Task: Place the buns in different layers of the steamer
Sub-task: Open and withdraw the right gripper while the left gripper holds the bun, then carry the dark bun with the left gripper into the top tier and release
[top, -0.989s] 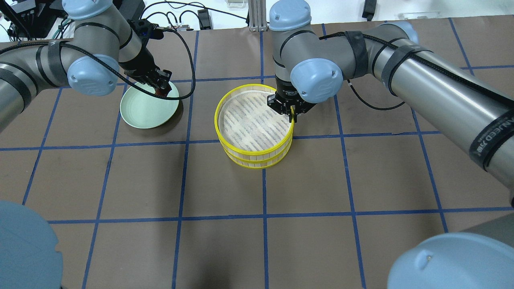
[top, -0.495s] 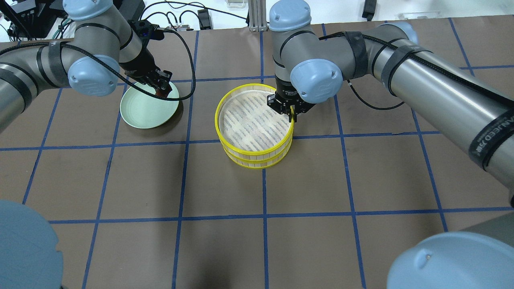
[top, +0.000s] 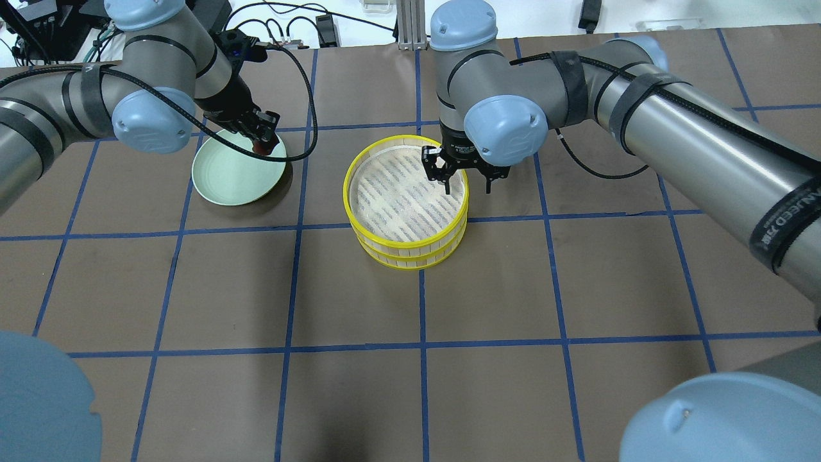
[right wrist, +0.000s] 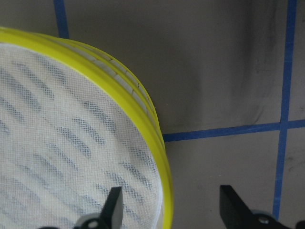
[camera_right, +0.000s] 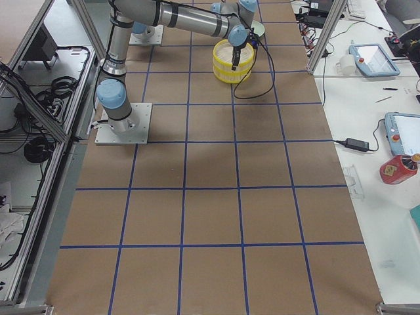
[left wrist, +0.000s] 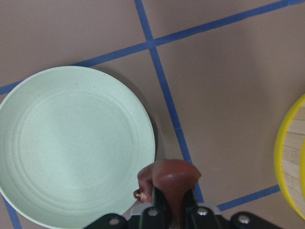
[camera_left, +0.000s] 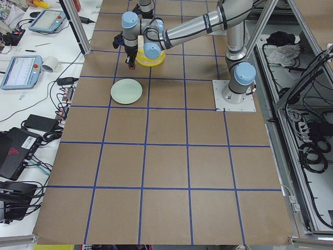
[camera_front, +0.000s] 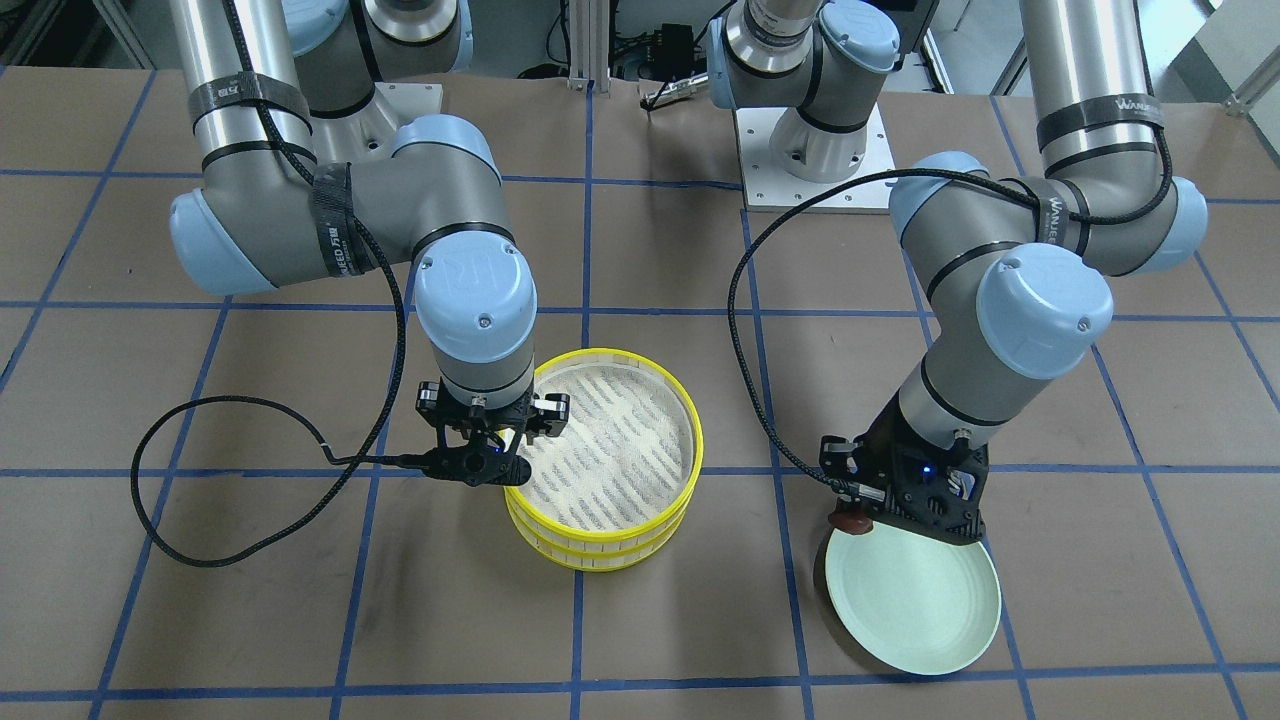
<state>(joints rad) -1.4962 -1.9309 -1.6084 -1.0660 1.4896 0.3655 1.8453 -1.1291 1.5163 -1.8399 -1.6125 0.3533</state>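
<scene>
**Brown bun held over the plate's edge; right gripper open across the steamer rim**

The dark reddish-brown bun [left wrist: 174,175] is pinched between the closed fingers of the left gripper [camera_front: 860,512]. It hangs clear above the edge of the pale green plate [camera_front: 910,610] that faces the steamer, probably so that it can be carried across.

The upper tray [camera_front: 693,440] sits on the lower tray [camera_front: 600,560] near the table's far edge, about midway along it. The upper tray's mesh floor is bare. The right gripper [top: 467,183] is spread wide and holds nothing, with one finger inside the yellow rim and one outside.

The cream-white bun shows in no view; the upper tray would hide it if it lies below.

The right wrist covers that side of the tray, and the left arm's black cable [top: 306,122] loops between plate and stack.
</scene>
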